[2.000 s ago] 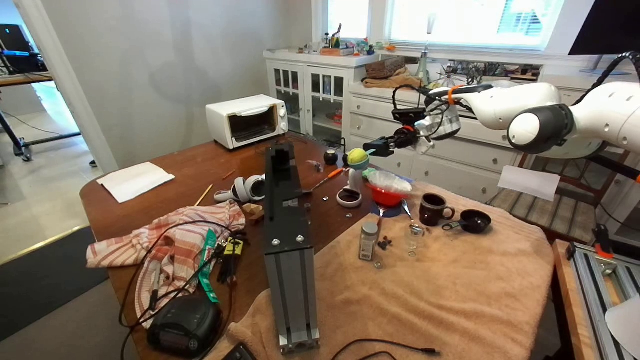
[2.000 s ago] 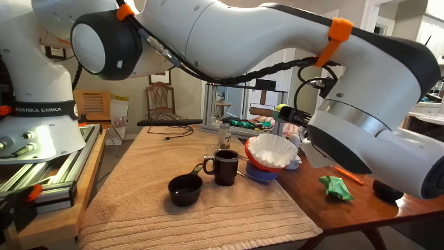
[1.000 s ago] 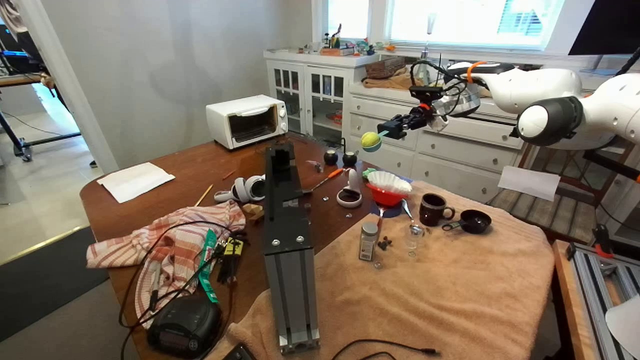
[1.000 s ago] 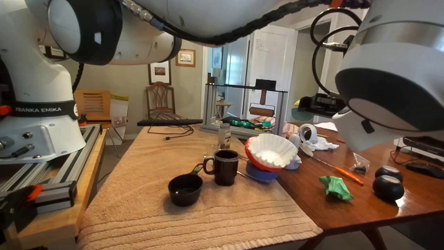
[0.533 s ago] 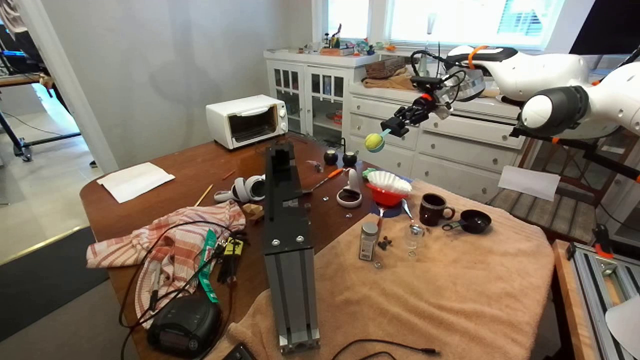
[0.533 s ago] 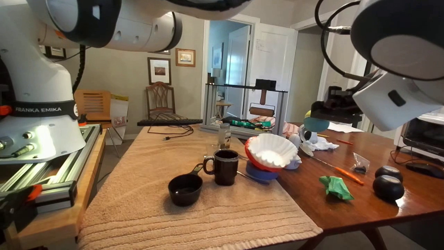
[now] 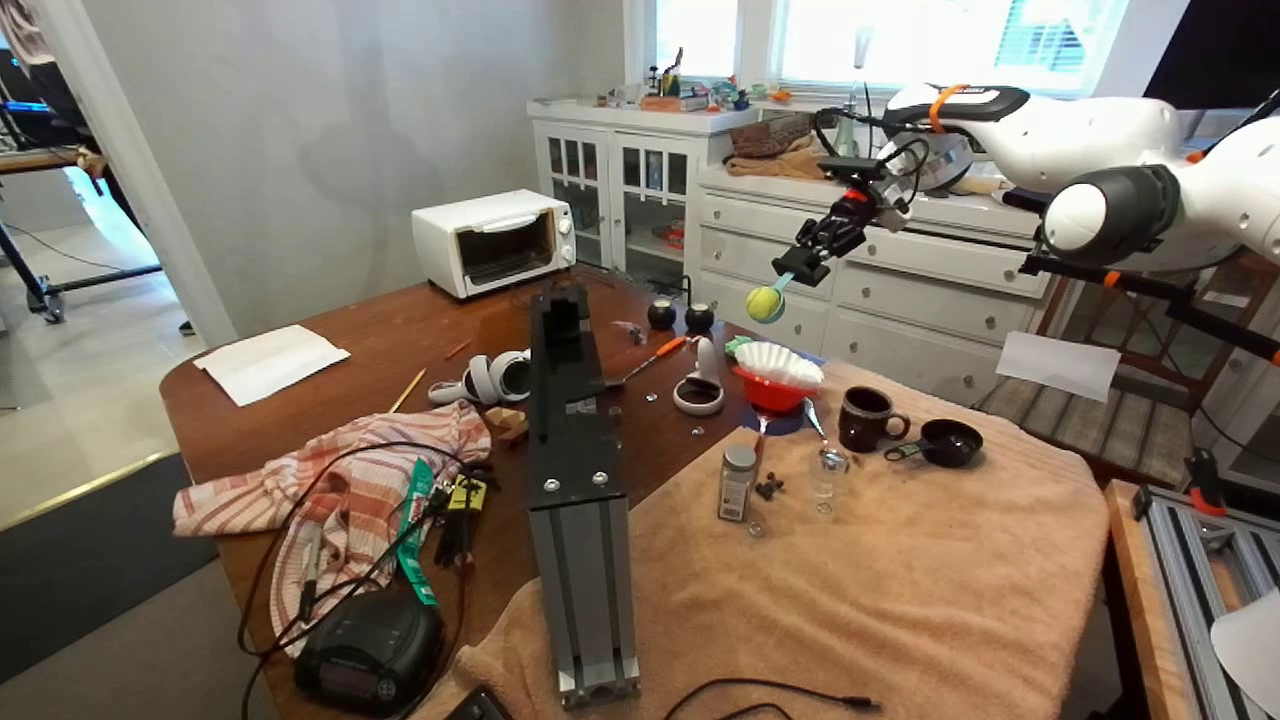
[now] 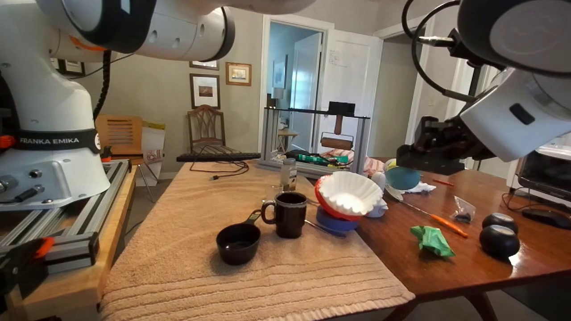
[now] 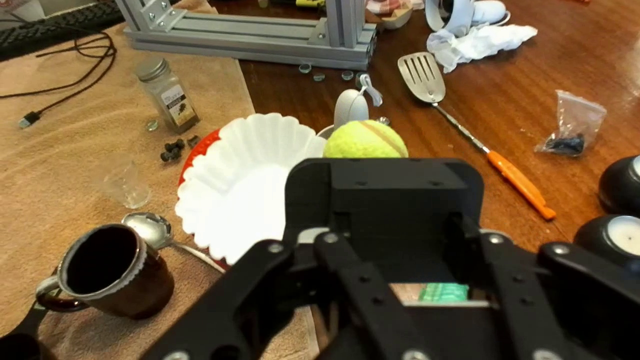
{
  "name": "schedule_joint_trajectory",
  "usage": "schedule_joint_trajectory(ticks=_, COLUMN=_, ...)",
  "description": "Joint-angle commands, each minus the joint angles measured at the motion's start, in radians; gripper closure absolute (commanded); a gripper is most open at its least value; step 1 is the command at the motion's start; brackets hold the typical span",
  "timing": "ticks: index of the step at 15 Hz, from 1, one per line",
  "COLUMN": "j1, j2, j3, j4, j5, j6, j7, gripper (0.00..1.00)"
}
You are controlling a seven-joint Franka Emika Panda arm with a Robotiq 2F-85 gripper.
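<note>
Gripper [image 7: 797, 268] jaws are closed on the thin handle of a teal scoop [image 8: 403, 179], w/ a fuzzy yellow tennis ball [image 9: 367, 140] seated in its round cup. In an exterior view the scoop slants off the gripper toward 7 o'clock, ball at its far end, all in mid-air over the table [image 8: 464, 267]. Wrist view: ball shows at 12 o'clock, just past the gripper; cup hidden.

Rest by clock, wrist view, from gripper: pleated white paper filter [image 9: 240, 185] at 9 o'clock, flared, nested in a red bowl [image 7: 770, 397]; blue base [image 8: 337, 223] under that. Smooth dk-brown glazed mug [image 9: 137, 287], loop handle, btwn 8 & 9; polished metal spoon [image 9: 150, 227] btwn mug & filter. Clear glass jar [image 9: 172, 100], metal lid, paper label, approx 10. Slotted metal turner [image 9: 431, 90]: blade near 1, orange handle near 3. Rounded blk candle holders [image 8: 499, 243], pale tops, also near 3 but farther out.

Towel [image 8: 267, 290] = tan, nubbly terry w/ ribbed border. Table = glossy reddish-brn wood.
</note>
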Motion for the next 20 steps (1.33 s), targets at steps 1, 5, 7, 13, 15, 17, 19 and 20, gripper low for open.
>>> schedule_joint_trajectory(ticks=1, j1=0.011, j2=-0.030, j3=-0.010, j4=-0.020, j5=-0.084, j6=-0.010, j7=-0.004, gripper=0.78)
schedule_joint_trajectory(ticks=5, j1=0.012, j2=-0.036, j3=0.000, j4=-0.015, j5=-0.151, j6=-0.025, j7=-0.010, gripper=0.78)
schedule_joint_trajectory(ticks=7, j1=0.012, j2=-0.038, j3=0.005, j4=-0.014, j5=-0.174, j6=-0.033, j7=-0.011, gripper=0.78)
schedule_joint_trajectory(ticks=13, j1=0.010, j2=-0.040, j3=0.026, j4=-0.012, j5=-0.209, j6=-0.090, j7=-0.050, gripper=0.78)
schedule_joint_trajectory(ticks=15, j1=0.010, j2=-0.039, j3=0.030, j4=-0.010, j5=-0.215, j6=-0.108, j7=-0.073, gripper=0.78)
schedule_joint_trajectory(ticks=17, j1=0.010, j2=-0.037, j3=0.036, j4=-0.007, j5=-0.218, j6=-0.115, j7=-0.092, gripper=0.78)
schedule_joint_trajectory(ticks=19, j1=0.020, j2=-0.058, j3=0.020, j4=0.005, j5=-0.245, j6=-0.120, j7=-0.110, gripper=0.78)
schedule_joint_trajectory(ticks=20, j1=0.024, j2=-0.064, j3=0.019, j4=0.000, j5=-0.257, j6=-0.099, j7=-0.126, gripper=0.78)
